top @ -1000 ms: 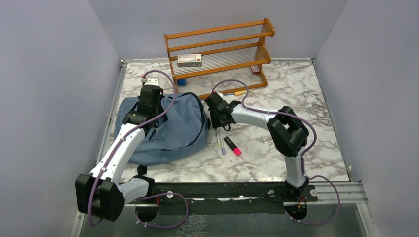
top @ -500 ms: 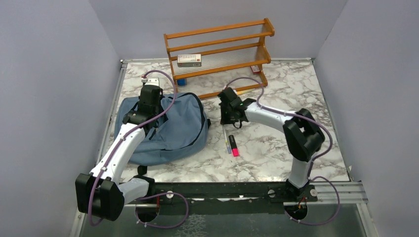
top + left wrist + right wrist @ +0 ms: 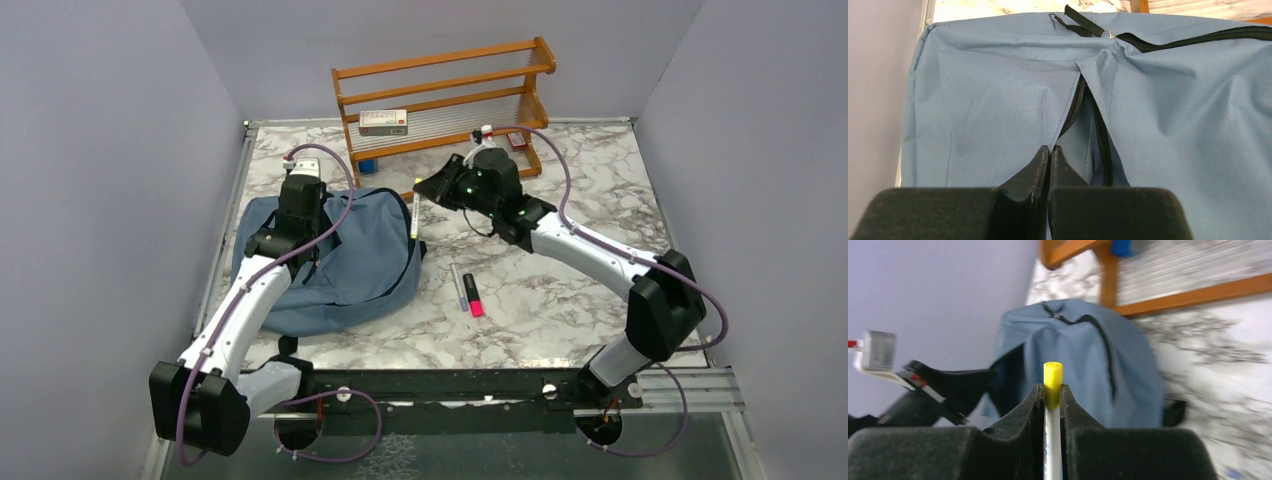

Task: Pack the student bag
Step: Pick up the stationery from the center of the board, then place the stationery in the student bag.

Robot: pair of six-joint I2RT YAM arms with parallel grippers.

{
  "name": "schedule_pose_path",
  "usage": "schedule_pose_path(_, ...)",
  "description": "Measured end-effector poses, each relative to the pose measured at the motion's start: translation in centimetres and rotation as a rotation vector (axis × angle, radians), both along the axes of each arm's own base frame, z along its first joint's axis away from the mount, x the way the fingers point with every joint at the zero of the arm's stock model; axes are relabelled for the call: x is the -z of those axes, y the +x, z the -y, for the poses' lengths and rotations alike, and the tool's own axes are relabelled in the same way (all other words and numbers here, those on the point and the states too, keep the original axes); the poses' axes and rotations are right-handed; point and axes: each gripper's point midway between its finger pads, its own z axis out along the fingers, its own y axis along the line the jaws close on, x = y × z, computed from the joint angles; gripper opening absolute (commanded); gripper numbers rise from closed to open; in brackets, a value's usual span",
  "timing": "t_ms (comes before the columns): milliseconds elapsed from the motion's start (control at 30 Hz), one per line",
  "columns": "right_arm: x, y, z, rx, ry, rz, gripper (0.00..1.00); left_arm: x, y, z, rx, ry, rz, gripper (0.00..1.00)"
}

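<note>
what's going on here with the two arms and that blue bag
The robot is packing the student bag. The left pincer is shut on the fabric at the edge of the bag's zip opening, holding the gap open. The right pincer grips a yellow-capped pen just beside the bag, not yet inside. A pink highlighter and a second pen lie on the table.
</note>
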Motion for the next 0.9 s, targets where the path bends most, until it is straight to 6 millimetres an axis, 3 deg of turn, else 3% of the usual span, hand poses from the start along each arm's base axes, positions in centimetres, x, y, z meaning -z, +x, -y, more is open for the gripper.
schedule_pose_path(100,-0.3,0.1,-2.8,-0.028,0.127,-0.016,0.01,-0.4,-0.1,0.0,0.001,-0.004,0.012,0.00)
schedule_pose_path(367,2.2,-1.5,-10.1,0.005,0.258,-0.069,0.01,-0.6,-0.3,0.4,0.021,-0.020,0.014,0.00)
schedule_pose_path(533,1.5,-1.1,-13.8,0.094,0.306,-0.043,0.01,-0.5,-0.4,0.5,0.030,-0.027,0.010,0.00)
schedule_pose_path(733,1.0,-1.0,-16.9,0.157,0.328,-0.002,0.01,-0.3,-0.5,0.8,0.043,-0.035,0.001,0.00)
schedule_pose_path(900,3.2,-1.4,-18.4,0.154,0.284,0.006,0.01,-0.3,-0.6,0.8,0.046,-0.036,0.000,0.00)
